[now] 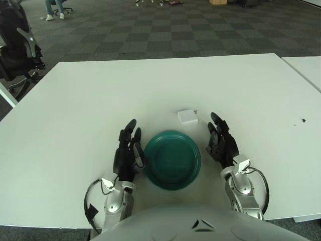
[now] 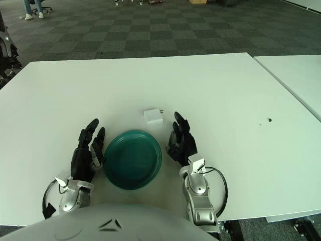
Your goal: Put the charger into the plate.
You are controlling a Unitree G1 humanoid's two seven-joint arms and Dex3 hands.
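While charger [image 1: 188,116] lies outside plate [image 1: 173,159] | left hand [image 1: 128,150], right hand [image 1: 221,142] flank plate, fingers extended

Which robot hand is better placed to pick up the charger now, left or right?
Right. The right robot hand shows just right of the charger, fingers pointing toward it. The left robot hand shows on the left side of the plate, which holds nothing.
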